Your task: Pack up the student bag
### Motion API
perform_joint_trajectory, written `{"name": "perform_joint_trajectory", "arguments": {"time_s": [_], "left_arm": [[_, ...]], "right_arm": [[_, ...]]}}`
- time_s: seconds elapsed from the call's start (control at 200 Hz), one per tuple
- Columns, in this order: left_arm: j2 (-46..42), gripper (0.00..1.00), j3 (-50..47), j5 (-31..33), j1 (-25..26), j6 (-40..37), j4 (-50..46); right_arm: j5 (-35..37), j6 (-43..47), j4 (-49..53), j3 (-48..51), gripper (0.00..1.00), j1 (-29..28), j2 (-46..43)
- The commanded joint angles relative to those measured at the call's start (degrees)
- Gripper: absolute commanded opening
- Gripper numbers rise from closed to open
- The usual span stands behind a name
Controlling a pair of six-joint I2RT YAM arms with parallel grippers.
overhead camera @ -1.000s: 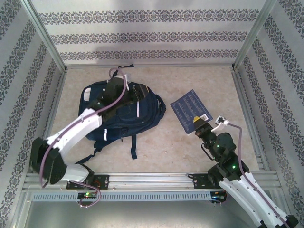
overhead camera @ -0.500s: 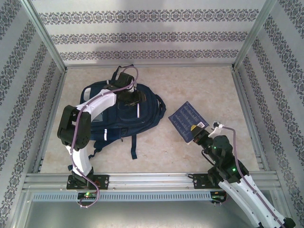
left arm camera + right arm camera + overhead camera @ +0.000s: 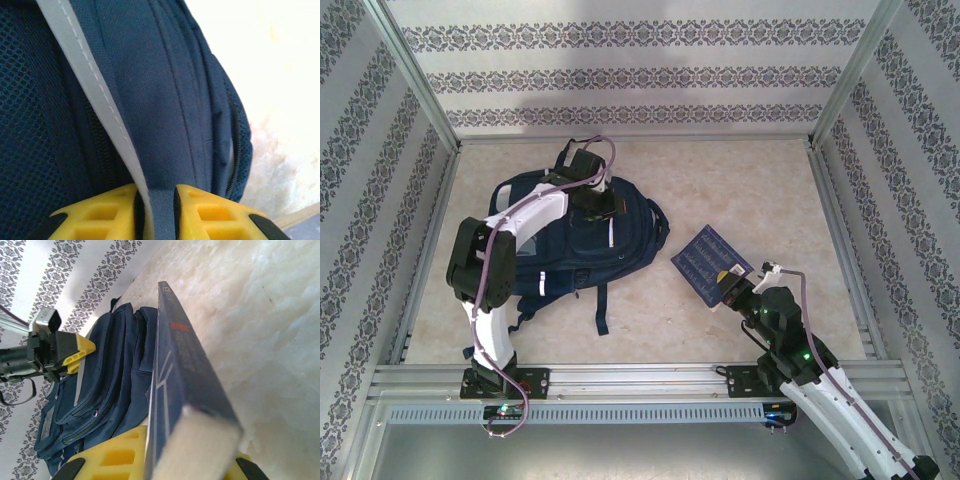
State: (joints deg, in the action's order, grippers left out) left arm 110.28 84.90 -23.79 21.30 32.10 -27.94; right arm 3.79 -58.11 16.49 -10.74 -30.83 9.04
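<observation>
Under the left gripper (image 3: 607, 205) and the right gripper (image 3: 730, 292), a pale marbled table (image 3: 750, 170), walled on three sides by patterned panels (image 3: 640, 75). On it, directly beneath the left gripper and well to the left of the right one, the student bag (image 3: 570, 250); navy, lying flat, dark straps (image 3: 602, 305) trailing toward the arm bases; by far the biggest thing there.

Reaching over the bag from the near left, the left arm (image 3: 485, 270), bent sharply at the elbow; from the near right, the right arm (image 3: 800, 360), stretched toward the table's middle.

Gripped in the right gripper, a dark blue book (image 3: 708, 260); projecting up and to the left from the fingers, tilted, its far corner near the bag's right edge; clamped by its near end between the yellow pads (image 3: 115, 457), jaws drawn close on its thickness; pale blurred end nearest the wrist camera; cannot tell whether lifted clear of the table.

Between the fingers of the left gripper, not yet pinched, the bag's pale stripe (image 3: 95, 90); jaws still closing, a visible gap between the yellow fingertips (image 3: 210, 215); mesh panel (image 3: 35, 125) to the left of the fingers, zip seams and bare table to the right.
</observation>
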Motion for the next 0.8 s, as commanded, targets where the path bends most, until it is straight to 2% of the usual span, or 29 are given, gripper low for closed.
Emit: {"name": "perform_joint_trajectory", "arguments": {"time_s": [0.0, 0.05, 0.115, 0.295, 0.455, 0.565, 0.799], "left_arm": [[2.79, 0.25, 2.8, 1.25, -0.38, -2.38, -4.9], [3.51, 0.19, 3.83, 1.93, -0.36, -3.07, -6.27], [3.35, 0.0, 4.07, 2.49, -0.31, -4.16, -7.03], [0.16, 0.0, 5.75, 0.33, 0.13, -6.53, -9.94], [-3.33, 0.0, 11.47, -2.63, 2.39, -10.17, -16.09], [-7.48, 0.0, 14.82, -4.63, 4.53, -13.23, -19.36], [-17.72, 0.0, 18.58, -9.17, 4.89, -16.09, -23.69]], "right_arm": [[-0.8, -0.5, -3.29, 0.28, 0.0, 0.77, -0.34], [-0.94, -0.61, -3.33, 0.44, 0.0, 0.77, -0.38], [-1.1, -0.56, -2.86, 0.31, 0.0, 0.77, -0.42], [-1.29, 5.4, 1.84, -4.08, 0.0, 0.95, 0.57], [2.91, 9.38, 10.03, -13.54, 0.0, 0.95, 6.24], [-2.06, 15.37, 9.28, -17.73, 0.0, 0.95, 9.33], [-5.89, 16.29, 13.26, -25.11, 0.0, 2.89, 11.5]]}}
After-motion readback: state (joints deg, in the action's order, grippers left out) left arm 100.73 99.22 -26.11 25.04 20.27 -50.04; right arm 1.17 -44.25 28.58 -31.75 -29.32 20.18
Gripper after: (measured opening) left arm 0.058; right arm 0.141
